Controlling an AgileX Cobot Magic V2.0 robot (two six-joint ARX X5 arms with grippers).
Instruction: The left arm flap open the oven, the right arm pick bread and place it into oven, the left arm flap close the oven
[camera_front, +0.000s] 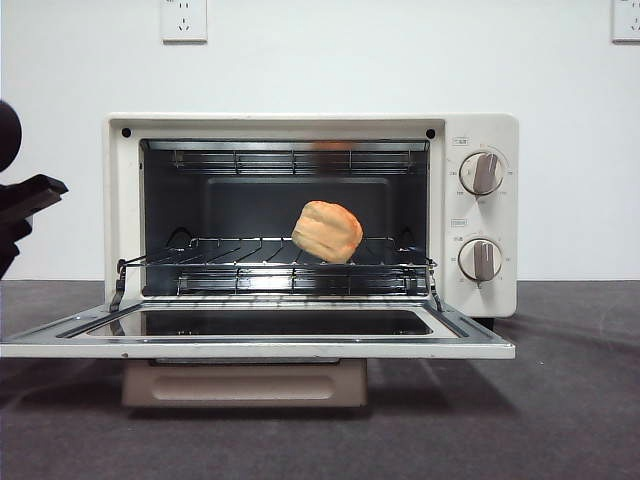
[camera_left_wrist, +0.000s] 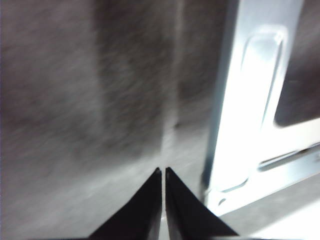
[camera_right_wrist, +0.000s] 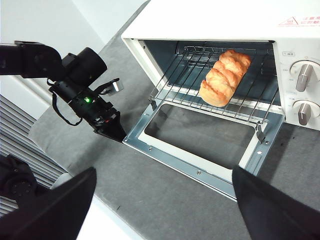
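Golden-brown bread bun (camera_front: 327, 231) rests on the wire rack inside the cream-white toaster oven (camera_front: 480, 130), door down. Left gripper (camera_left_wrist: 163, 171), fingers closed and empty, at the door's 9 o'clock corner. Right gripper (camera_right_wrist: 160, 200) fingers spread, empty.

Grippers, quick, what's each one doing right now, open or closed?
Left gripper: closed, empty, beside the oven door.
Right gripper: open, empty, above the table.

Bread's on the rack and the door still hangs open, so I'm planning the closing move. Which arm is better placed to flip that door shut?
Left. Its tool, jaws shut, sits right at the open door's corner. The right tool hangs open, back above the table in front of the oven.
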